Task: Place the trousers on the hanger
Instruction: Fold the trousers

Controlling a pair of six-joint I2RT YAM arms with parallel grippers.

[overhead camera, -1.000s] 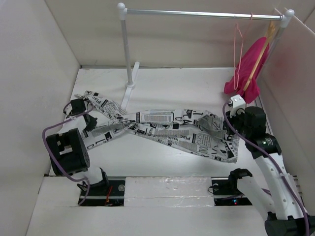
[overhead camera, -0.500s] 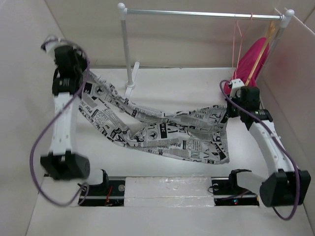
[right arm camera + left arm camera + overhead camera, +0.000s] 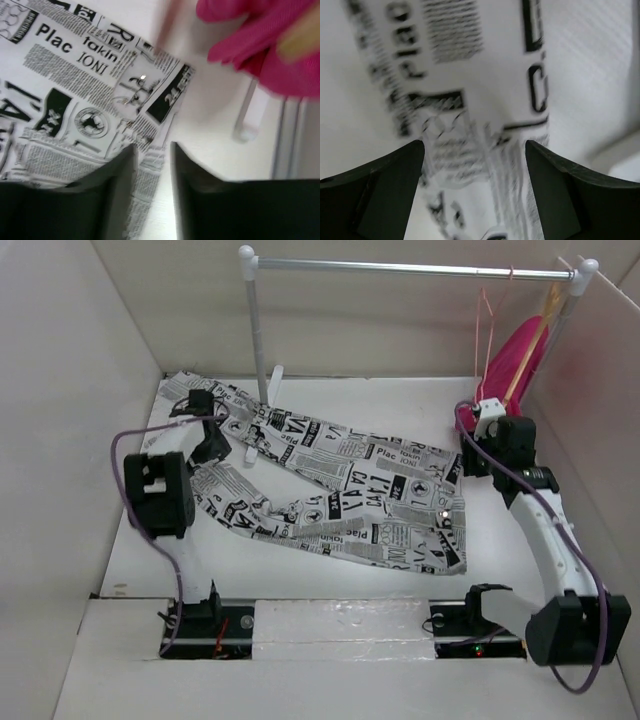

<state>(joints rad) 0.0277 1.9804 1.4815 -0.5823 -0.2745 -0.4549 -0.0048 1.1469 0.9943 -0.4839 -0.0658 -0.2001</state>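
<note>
The newspaper-print trousers (image 3: 340, 490) lie spread flat across the table, legs toward the back left, waist at the right. My left gripper (image 3: 210, 445) hovers low over one leg; in the left wrist view its jaws (image 3: 475, 150) stand wide open with blurred printed cloth (image 3: 470, 75) beneath and nothing between them. My right gripper (image 3: 472, 462) sits at the waist edge; its fingers (image 3: 152, 150) are almost together with nothing in the narrow gap. The thin pink wire hanger (image 3: 487, 335) hangs on the rail at the back right, apart from both grippers.
A metal rail (image 3: 400, 268) on two white posts (image 3: 258, 340) spans the back. A magenta garment (image 3: 515, 360) on a wooden hanger (image 3: 535, 335) hangs beside the wire hanger and shows in the right wrist view (image 3: 270, 45). White walls enclose the table on both sides.
The left arm came down from high at the back left to the table and its gripper opened, letting the trouser leg go. The trousers settled flat. The right gripper stayed at the waist.
</note>
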